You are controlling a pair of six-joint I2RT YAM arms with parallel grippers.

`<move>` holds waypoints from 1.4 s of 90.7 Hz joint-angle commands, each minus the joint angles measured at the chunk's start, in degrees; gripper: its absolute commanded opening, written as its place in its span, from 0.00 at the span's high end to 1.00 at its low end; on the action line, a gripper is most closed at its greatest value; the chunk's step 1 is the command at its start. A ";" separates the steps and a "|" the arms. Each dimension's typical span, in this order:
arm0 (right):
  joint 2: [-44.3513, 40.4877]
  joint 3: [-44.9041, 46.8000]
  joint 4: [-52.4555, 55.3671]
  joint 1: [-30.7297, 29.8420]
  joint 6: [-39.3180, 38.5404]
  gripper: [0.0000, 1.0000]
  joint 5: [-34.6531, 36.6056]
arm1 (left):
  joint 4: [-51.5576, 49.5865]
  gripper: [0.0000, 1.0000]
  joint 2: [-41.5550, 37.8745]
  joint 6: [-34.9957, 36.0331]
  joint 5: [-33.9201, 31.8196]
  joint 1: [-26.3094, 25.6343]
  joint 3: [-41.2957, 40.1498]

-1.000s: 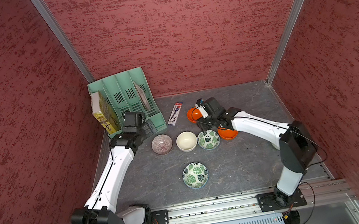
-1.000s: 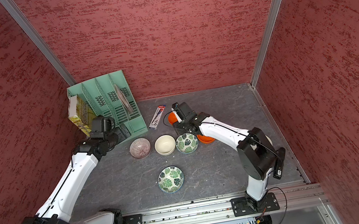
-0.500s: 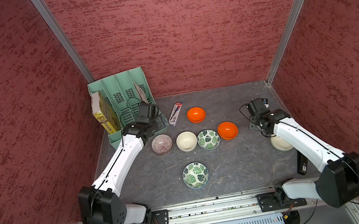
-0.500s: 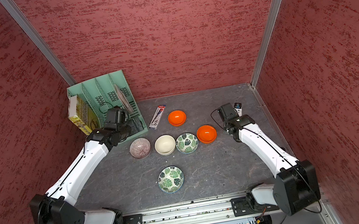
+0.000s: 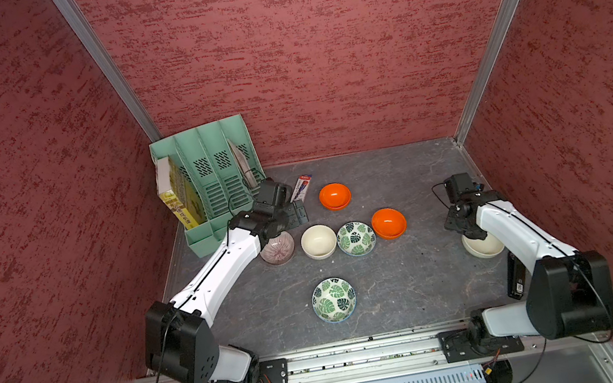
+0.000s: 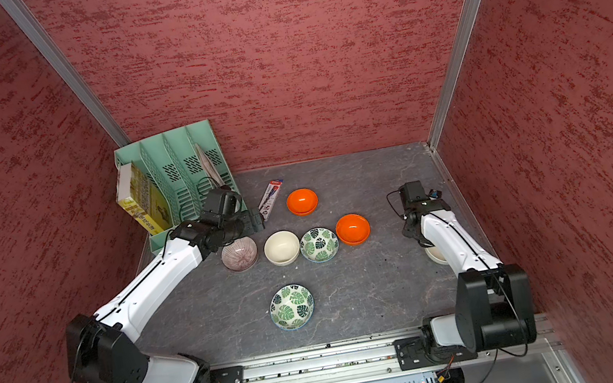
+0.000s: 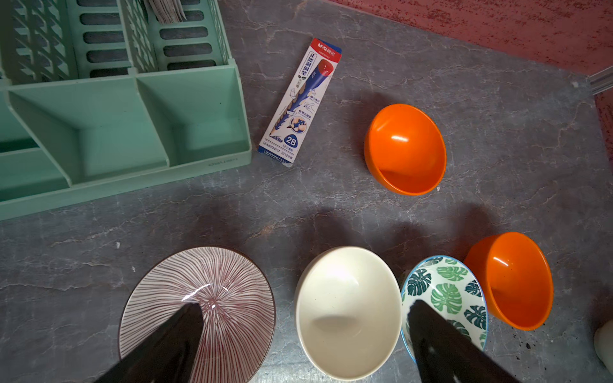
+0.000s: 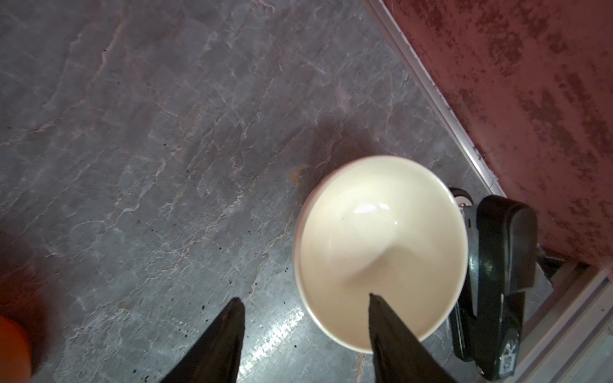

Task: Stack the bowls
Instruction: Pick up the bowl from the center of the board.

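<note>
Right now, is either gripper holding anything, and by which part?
Nothing is held. Left gripper hangs open over the striped bowl and cream bowl. Right gripper is open astride the second cream bowl's rim, not closed on it.

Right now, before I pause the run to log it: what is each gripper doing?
Left gripper: open, holding nothing.
Right gripper: open above the rim of the plain cream round bowl, holding nothing.
</note>
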State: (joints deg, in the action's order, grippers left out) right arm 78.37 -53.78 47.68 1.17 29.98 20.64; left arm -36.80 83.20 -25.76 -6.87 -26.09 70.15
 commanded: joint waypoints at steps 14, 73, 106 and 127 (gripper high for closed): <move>4.69 0.88 -6.85 0.57 -2.69 0.46 -2.89 | 0.11 0.00 -0.59 1.06 -0.22 -0.41 1.57; 9.30 3.56 -12.50 2.35 -7.22 0.93 -5.47 | -2.30 0.00 -1.48 0.71 -2.43 -0.68 3.27; 5.42 -3.07 -6.23 -5.82 -10.62 1.00 -4.39 | -3.52 0.00 -2.34 0.96 -3.56 0.09 3.59; 8.41 -20.46 4.36 -26.55 -13.43 1.00 2.75 | -5.86 0.00 -3.84 0.50 -1.03 5.93 4.32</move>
State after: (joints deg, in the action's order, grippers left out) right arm 86.70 -66.61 46.78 -18.13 19.00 18.28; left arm -40.62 81.95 -25.17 -8.64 -23.00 73.08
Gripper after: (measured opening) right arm 0.109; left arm 0.996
